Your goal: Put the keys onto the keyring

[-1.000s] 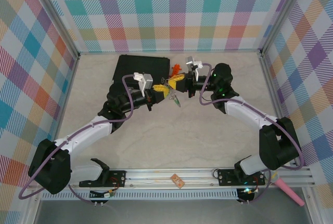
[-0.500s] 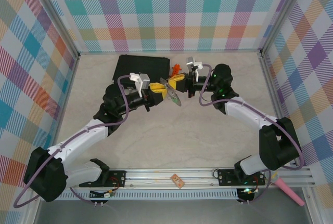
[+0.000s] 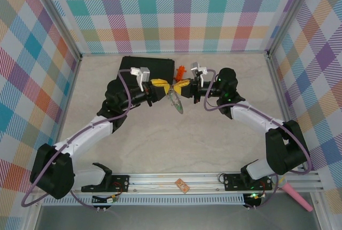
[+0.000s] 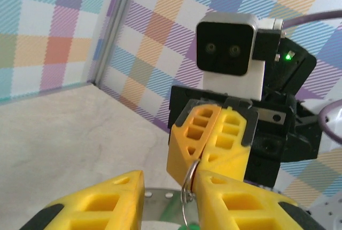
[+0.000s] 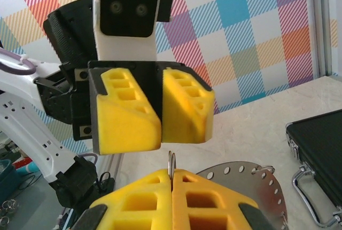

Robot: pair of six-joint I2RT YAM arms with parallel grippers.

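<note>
Since the keyring [image 5: 171, 159] looks thin, stiff and slippery, the right claw [image 5: 172, 175] pinches its rim; the left claw [image 5: 160, 124] stands narrowly open.

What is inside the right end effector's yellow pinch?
A thin wire loop pokes up from the shut right end effector. Its lower part is hidden between the fingers. Beyond them shows part of a flat holed ring, the rest covered.
</note>
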